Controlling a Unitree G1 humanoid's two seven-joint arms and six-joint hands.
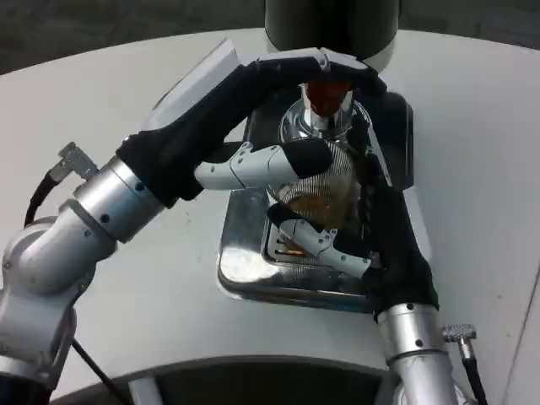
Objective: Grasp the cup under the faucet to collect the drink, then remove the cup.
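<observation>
Cup (pixel 319 192), a clear ribbed glass with an amber tint inside, is held above the drip tray (pixel 245 261) directly beneath the faucet (pixel 325 94), whose red-brown handle sits just above the cup's rim. Much of the cup is masked by fingers on both sides, so its base and the level of the drink are hard to make out. The right hand (pixel 359 219) comes up from the near side of the tray and wraps around the cup, its black palm against the cup's right wall and its white fingers crossing the lower front; it looks to be gripping the glass, though the contact itself is partly hidden. The left hand (pixel 278 110) reaches in from the left of the cup, upper fingers curled over the faucet handle and a lower white finger lying against the cup's left side; whether it presses the handle I cannot tell. Behind the faucet the dispenser (pixel 331 25) is cut off by the top edge. The tray rests on the white table (pixel 110 93)
</observation>
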